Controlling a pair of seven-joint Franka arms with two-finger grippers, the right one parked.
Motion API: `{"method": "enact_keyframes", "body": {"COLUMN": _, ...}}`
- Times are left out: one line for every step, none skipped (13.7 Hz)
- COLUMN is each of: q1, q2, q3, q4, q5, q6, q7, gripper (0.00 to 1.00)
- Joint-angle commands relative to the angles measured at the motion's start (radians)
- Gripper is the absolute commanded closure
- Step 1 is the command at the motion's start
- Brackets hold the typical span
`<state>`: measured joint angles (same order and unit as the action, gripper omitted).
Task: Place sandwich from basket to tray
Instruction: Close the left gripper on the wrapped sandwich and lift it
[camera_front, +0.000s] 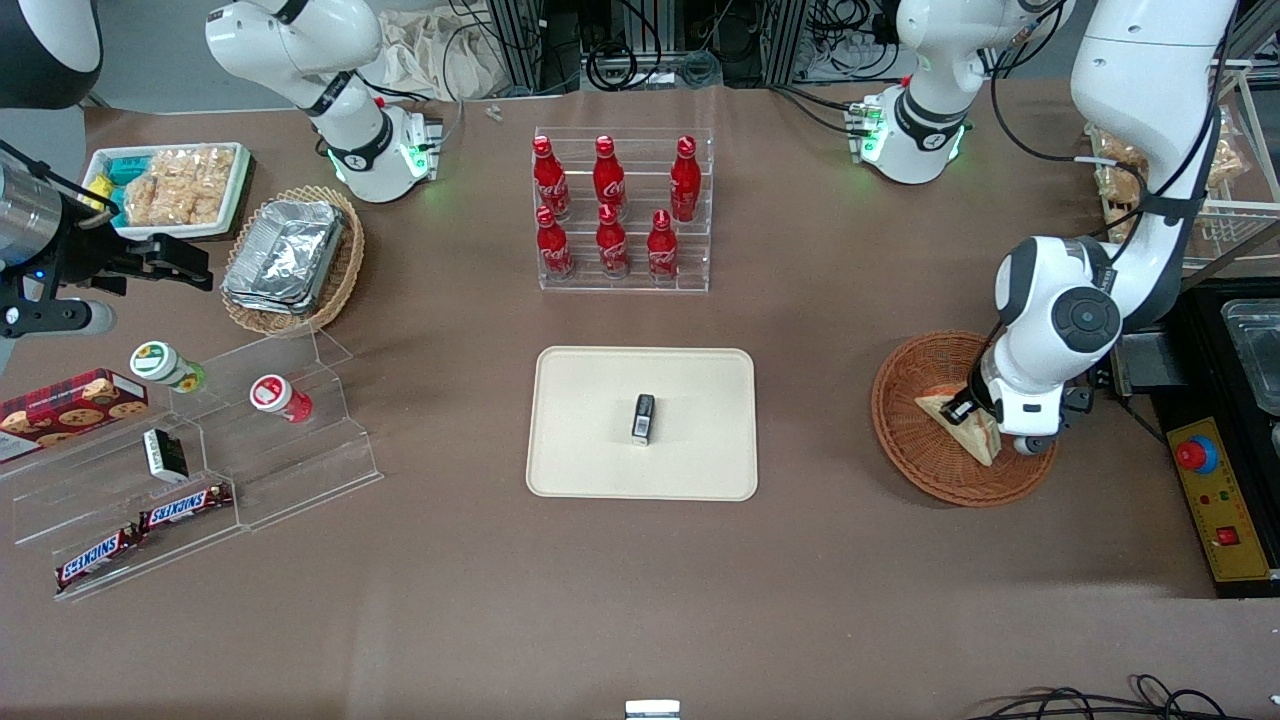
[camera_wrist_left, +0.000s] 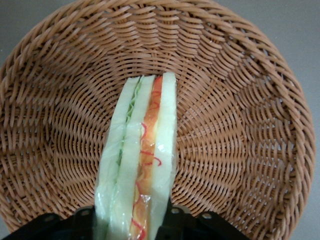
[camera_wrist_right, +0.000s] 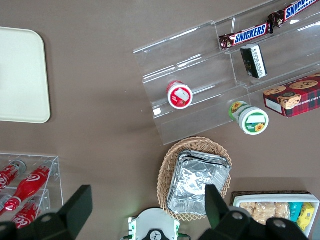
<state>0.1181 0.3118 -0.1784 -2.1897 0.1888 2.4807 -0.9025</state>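
1. Gripper (camera_wrist_left: 134, 220) on my working arm sits low in the basket (camera_front: 905, 420), its fingers closed against the two bread faces of the sandwich (camera_front: 960, 418).
2. From the wrist camera I see the sandwich (camera_wrist_left: 140, 165) standing on edge between the dark fingers (camera_wrist_left: 172, 222), filling edge toward the lens: pale green on one side, red-orange on the other, white bread outside, clear wrap over it all.
3. Reddish-brown wicker (camera_wrist_left: 240, 100) surrounds the wedge; I can't tell whether it touches the basket floor.
4. In the front view the arm's wrist covers part of the sandwich, and only a pale triangle with a tan edge shows.
5. I see the basket lying toward the working arm's end of the table, well apart from the tray (camera_front: 580, 440).
6. That cream tray lies mid-table and carries one small dark box (camera_front: 643, 418) near its middle.
7. Farther from the front camera than the tray, a clear rack (camera_front: 700, 215) holds six red bottles (camera_front: 609, 180).
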Motion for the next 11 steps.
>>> {"method": "enact_keyframes", "body": {"q1": 0.008, "q2": -0.04, "q3": -0.01, "q4": -0.016, "q5": 0.032, "q6": 0.015, "q7": -0.001, "gripper": 1.0}}
{"method": "enact_keyframes", "body": {"q1": 0.006, "q2": -0.057, "q3": -0.013, "q4": -0.009, "q5": 0.032, "q6": 0.012, "q7": 0.0, "gripper": 1.0}}
{"method": "enact_keyframes", "body": {"q1": 0.002, "q2": -0.077, "q3": -0.015, "q4": -0.005, "q5": 0.032, "q6": -0.005, "q7": 0.002, "gripper": 1.0}}
{"method": "enact_keyframes", "body": {"q1": 0.0, "q2": -0.104, "q3": -0.028, "q4": 0.016, "q5": 0.032, "q6": -0.06, "q7": 0.002, "gripper": 1.0}}
{"method": "enact_keyframes", "body": {"q1": -0.001, "q2": -0.13, "q3": -0.059, "q4": 0.065, "q5": 0.032, "q6": -0.16, "q7": 0.004, "gripper": 1.0}}
{"method": "enact_keyframes", "body": {"q1": 0.0, "q2": -0.149, "q3": -0.085, "q4": 0.129, "q5": 0.031, "q6": -0.284, "q7": 0.019, "gripper": 1.0}}
{"method": "enact_keyframes", "body": {"q1": 0.0, "q2": -0.157, "q3": -0.108, "q4": 0.212, "q5": 0.028, "q6": -0.41, "q7": 0.061, "gripper": 1.0}}
{"method": "enact_keyframes", "body": {"q1": -0.001, "q2": -0.155, "q3": -0.13, "q4": 0.307, "q5": 0.015, "q6": -0.528, "q7": 0.107, "gripper": 1.0}}
{"method": "enact_keyframes", "body": {"q1": 0.0, "q2": -0.151, "q3": -0.15, "q4": 0.405, "q5": 0.012, "q6": -0.639, "q7": 0.152, "gripper": 1.0}}
{"method": "enact_keyframes", "body": {"q1": -0.001, "q2": -0.143, "q3": -0.177, "q4": 0.498, "q5": 0.011, "q6": -0.74, "q7": 0.201, "gripper": 1.0}}
{"method": "enact_keyframes", "body": {"q1": -0.001, "q2": -0.137, "q3": -0.214, "q4": 0.572, "q5": 0.011, "q6": -0.806, "q7": 0.248, "gripper": 1.0}}
